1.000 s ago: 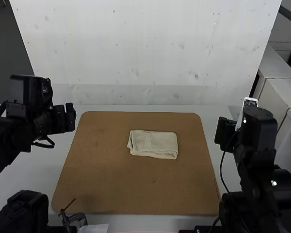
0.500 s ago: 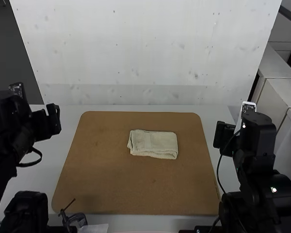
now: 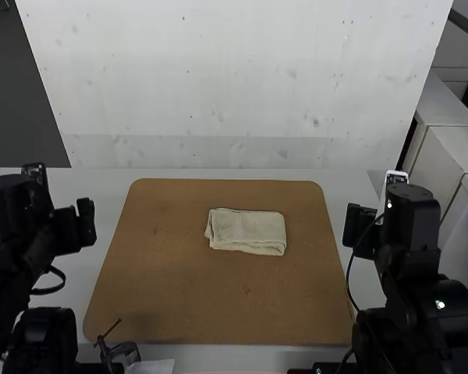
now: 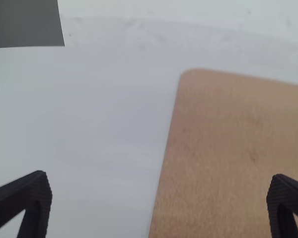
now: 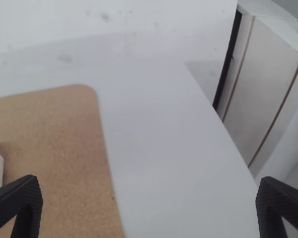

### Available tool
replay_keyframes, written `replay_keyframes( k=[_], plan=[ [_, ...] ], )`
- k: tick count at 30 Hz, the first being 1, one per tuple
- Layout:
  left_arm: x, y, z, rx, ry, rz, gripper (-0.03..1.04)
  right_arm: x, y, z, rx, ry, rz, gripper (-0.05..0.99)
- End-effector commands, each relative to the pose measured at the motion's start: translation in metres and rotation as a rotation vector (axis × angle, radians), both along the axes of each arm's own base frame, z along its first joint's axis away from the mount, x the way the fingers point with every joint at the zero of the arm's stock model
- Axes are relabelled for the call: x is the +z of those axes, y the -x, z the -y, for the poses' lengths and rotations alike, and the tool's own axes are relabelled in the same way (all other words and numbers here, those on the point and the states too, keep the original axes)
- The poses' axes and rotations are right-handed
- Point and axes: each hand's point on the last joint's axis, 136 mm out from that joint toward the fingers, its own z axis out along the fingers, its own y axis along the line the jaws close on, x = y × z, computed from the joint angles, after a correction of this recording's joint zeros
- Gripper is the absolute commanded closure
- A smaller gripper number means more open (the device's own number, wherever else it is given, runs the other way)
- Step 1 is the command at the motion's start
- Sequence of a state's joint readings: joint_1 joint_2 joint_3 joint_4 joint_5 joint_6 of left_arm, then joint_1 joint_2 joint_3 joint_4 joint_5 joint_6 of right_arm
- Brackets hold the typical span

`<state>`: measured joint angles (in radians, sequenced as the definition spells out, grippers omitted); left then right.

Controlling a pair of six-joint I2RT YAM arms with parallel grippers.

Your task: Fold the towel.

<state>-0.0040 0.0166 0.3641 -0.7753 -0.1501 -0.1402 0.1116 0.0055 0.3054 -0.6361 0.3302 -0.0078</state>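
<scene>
High view: the towel (image 3: 246,231), cream-coloured, lies flat on the brown board (image 3: 179,288), somewhat beyond its middle and toward its right side; it forms a compact, layered rectangle, with its long sides running roughly across the board and its left end slightly uneven (the exact number of folds cannot be told). The board rests on the pale tabletop (image 3: 78,280); neither claw touches the cloth.

Left wrist view: the left claw (image 4: 159,175) has its two dark fingers spread wide, with nothing between them; it stands off beyond the board's left side. Right wrist view: the right claw (image 5: 149,179) is likewise spread and empty; it stands off beyond the board's right side.

Step in hand: the folding appears complete, or very nearly so, and the claws are placed as if at rest; the next move probably calls for no further grasp, only for leaving the towel undisturbed; should a neater finish be wanted, a light press or tuck at the uneven left end would suffice, since dragging there might loosen the layers.
</scene>
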Motion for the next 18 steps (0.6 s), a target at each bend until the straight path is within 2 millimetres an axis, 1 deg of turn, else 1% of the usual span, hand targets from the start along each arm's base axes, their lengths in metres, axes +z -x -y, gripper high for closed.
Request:
replay_keyframes(
  k=[1, 4, 6, 7, 9, 12, 13, 18],
  plan=[
    [0.006, 0.009, 0.019, -0.17, -0.104, -0.034, 0.04, 0.02, 0.008, -0.003, 0.011, -0.025, 0.026, 0.0],
    [-0.002, 0.017, 0.029, -0.226, -0.077, -0.081, 0.04, 0.013, 0.019, -0.007, 0.026, -0.064, -0.032, 0.0],
    [-0.007, 0.021, 0.035, -0.259, -0.057, -0.104, 0.04, 0.005, 0.025, -0.015, 0.06, -0.111, -0.075, 0.0],
    [-0.007, 0.021, 0.035, -0.257, -0.055, -0.104, 0.04, -0.001, 0.027, -0.018, 0.073, -0.12, -0.102, -0.01],
    [-0.006, 0.021, 0.034, -0.253, -0.053, -0.102, 0.04, -0.006, 0.031, -0.027, 0.117, -0.144, -0.13, -0.02],
    [-0.006, 0.021, 0.034, -0.248, -0.047, -0.102, 0.03, -0.014, 0.039, -0.034, 0.158, -0.157, -0.183, -0.02],
    [-0.006, 0.021, 0.034, -0.248, -0.047, -0.102, 0.03, -0.015, 0.041, -0.036, 0.172, -0.163, -0.191, -0.02],
    [-0.006, 0.021, 0.034, -0.248, -0.047, -0.102, 0.04, -0.014, 0.04, -0.037, 0.176, -0.171, -0.188, -0.02]
  ],
)
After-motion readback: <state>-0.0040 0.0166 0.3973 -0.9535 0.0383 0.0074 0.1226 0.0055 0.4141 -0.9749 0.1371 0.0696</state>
